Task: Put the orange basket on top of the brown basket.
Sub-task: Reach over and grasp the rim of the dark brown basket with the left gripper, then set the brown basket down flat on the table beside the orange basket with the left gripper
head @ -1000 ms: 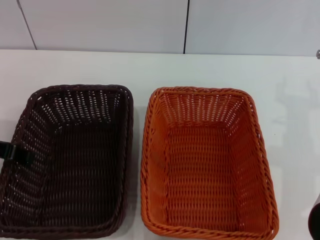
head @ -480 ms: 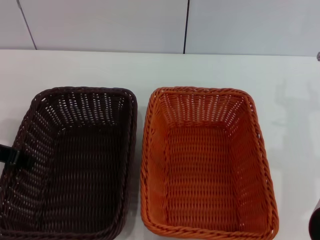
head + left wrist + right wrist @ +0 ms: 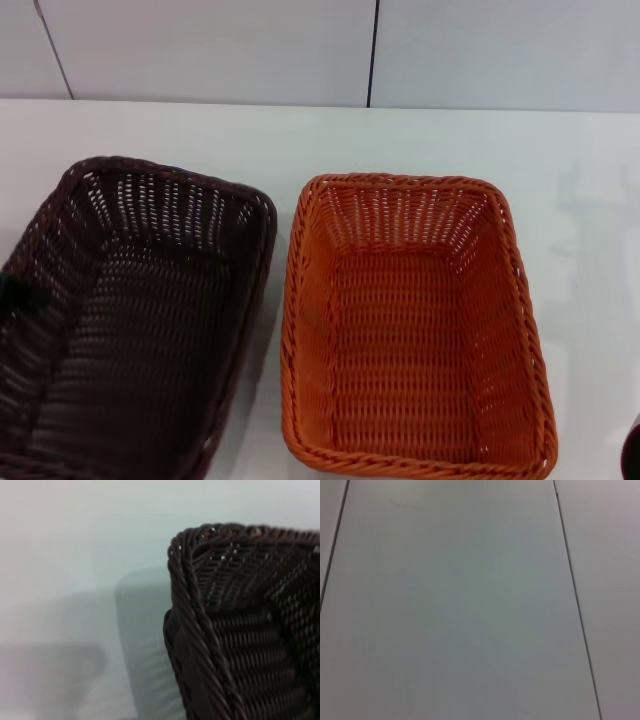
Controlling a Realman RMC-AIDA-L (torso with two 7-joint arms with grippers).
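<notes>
The orange basket [image 3: 415, 325] rests flat on the white table [image 3: 400, 135], right of centre in the head view. To its left the brown basket [image 3: 130, 320] is tilted, its left side raised off the table. My left gripper [image 3: 18, 295] shows only as a dark shape clamped over that basket's left rim. The left wrist view is filled by a corner of the brown basket [image 3: 240, 630] hanging above its own shadow on the table. A dark bit of my right arm [image 3: 632, 455] sits at the bottom right edge, apart from the orange basket.
A pale panelled wall [image 3: 200, 45] stands behind the table's far edge. Bare table surface [image 3: 590, 250] lies to the right of the orange basket and behind both baskets. The right wrist view shows only pale panels [image 3: 455, 605].
The brown basket has risen on its left side and tilted, its far rim now higher in the head view. The orange basket has not moved. The right arm has barely moved at the edge.
</notes>
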